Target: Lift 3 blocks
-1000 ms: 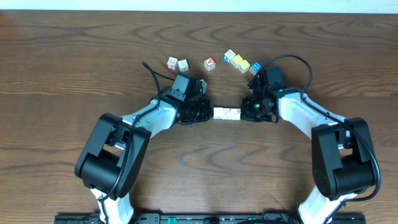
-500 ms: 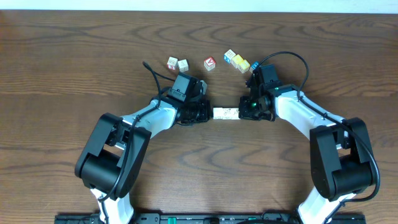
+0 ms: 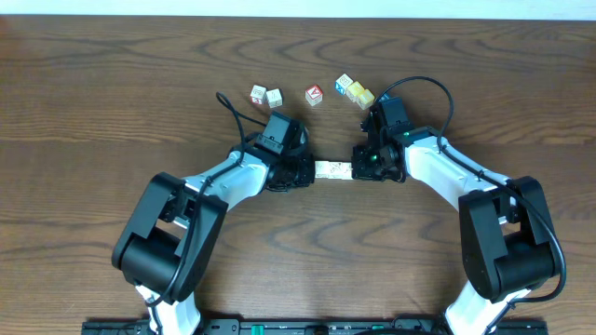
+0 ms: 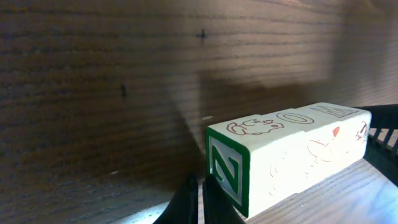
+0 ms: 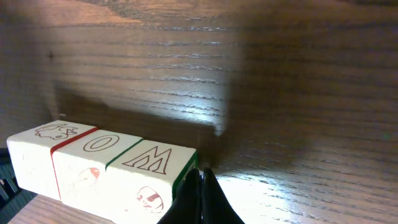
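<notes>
The row of three blocks (image 3: 332, 169) has slid slightly left with both arms. It sits in the middle of the desk (image 3: 93, 112), pressed end to end between the left claw (image 4: 200, 200) and right claw (image 5: 200, 191), each fully closed. From above its ends hide under the claws, and whether it clears the wood is unclear.
</notes>
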You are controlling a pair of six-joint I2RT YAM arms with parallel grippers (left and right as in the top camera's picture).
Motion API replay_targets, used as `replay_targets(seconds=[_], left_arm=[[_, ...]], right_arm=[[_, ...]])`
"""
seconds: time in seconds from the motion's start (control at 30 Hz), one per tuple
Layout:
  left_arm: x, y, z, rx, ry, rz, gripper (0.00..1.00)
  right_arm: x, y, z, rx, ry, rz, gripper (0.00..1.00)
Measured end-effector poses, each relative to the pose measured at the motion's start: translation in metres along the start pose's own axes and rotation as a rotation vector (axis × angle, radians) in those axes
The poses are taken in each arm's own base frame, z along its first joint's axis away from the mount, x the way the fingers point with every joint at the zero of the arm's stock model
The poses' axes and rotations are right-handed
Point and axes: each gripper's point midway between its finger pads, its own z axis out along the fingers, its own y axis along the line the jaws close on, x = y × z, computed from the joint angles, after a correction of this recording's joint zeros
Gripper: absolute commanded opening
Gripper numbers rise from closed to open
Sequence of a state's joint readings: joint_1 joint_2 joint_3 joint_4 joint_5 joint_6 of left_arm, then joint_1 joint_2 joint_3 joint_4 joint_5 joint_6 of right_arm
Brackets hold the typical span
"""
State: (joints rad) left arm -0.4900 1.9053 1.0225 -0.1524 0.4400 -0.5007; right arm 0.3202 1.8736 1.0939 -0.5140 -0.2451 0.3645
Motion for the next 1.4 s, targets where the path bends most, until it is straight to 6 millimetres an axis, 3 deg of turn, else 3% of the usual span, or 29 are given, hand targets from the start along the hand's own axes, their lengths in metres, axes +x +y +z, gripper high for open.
replay_targets(seconds=[0.63,0.9,1.4], left_arm=[[-0.018,0.014,-0.005,-0.131,-0.106,0.023,0.07],[-0.020,0.000,-0.014,-0.133,-0.136,0.088,0.07],[-0.014,-0.006,-0.010,-0.208,-0.171,0.139,0.07]], right_arm=[[0.000,-0.001,0.000,0.006,-0.001,0.004,0.01],[0.000,-0.002,0.000,0.009,-0.003,0.004,0.01],[0.000,-0.002,0.000,0.010,-0.003,0.011,0.01]])
